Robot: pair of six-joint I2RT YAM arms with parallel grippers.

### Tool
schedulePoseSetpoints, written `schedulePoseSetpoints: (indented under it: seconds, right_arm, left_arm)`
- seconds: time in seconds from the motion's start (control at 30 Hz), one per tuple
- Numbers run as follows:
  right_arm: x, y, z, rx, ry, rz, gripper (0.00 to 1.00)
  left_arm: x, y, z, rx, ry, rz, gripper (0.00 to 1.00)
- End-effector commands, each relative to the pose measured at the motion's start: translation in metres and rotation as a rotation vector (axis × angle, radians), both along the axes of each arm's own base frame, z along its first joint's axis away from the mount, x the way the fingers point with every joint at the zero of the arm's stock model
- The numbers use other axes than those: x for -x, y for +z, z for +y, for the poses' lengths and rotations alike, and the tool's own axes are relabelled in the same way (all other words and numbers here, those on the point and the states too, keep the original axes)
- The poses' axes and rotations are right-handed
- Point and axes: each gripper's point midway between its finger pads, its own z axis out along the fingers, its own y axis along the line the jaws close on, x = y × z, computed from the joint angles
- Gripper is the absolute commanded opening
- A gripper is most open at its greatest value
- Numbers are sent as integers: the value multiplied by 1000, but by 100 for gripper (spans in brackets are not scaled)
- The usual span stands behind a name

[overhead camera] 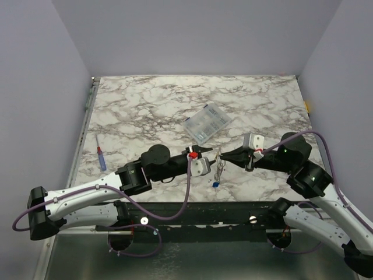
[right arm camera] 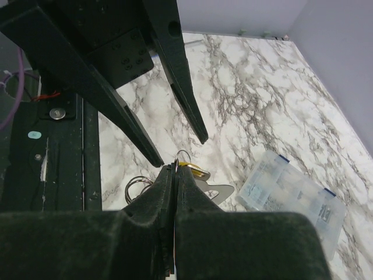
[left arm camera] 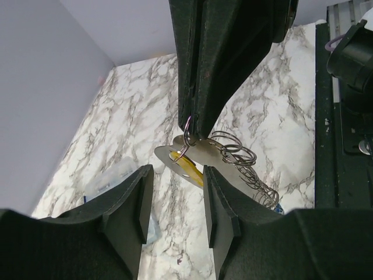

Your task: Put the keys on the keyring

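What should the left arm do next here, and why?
Probably ease the left gripper slightly forward and close it on the yellow key. Its fingers stand open with the key framed between them in the left wrist view. The key dangles from the keyring, which the shut right gripper pinches, and nothing steadies it.

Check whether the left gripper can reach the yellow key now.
Probably yes: the left gripper is open, and the yellow key hangs just ahead of it, below the right gripper pinching the keyring.
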Motion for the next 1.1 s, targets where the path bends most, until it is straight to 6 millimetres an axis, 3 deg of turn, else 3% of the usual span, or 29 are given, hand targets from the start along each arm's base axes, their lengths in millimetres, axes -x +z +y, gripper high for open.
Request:
schedulePoseSetpoints:
  seconds: [0.0, 0.53, 0.9, 1.07]
  right_arm:
    - [7, 9, 2, -37, 32, -21, 1]
    - [7, 2, 4, -12, 45, -2, 1]
    - [7, 0, 3, -11, 40, -1, 1]
    - [4, 0, 2, -22, 20, -8, 1]
  left_arm:
    - [2, 7, -9, -11, -44, -42, 43]
    - [-2, 7, -13, -38, -39, -66, 32]
    - [-2, 5, -20, -51, -58, -60, 0]
    - [0, 2, -20, -55, -67, -54, 0]
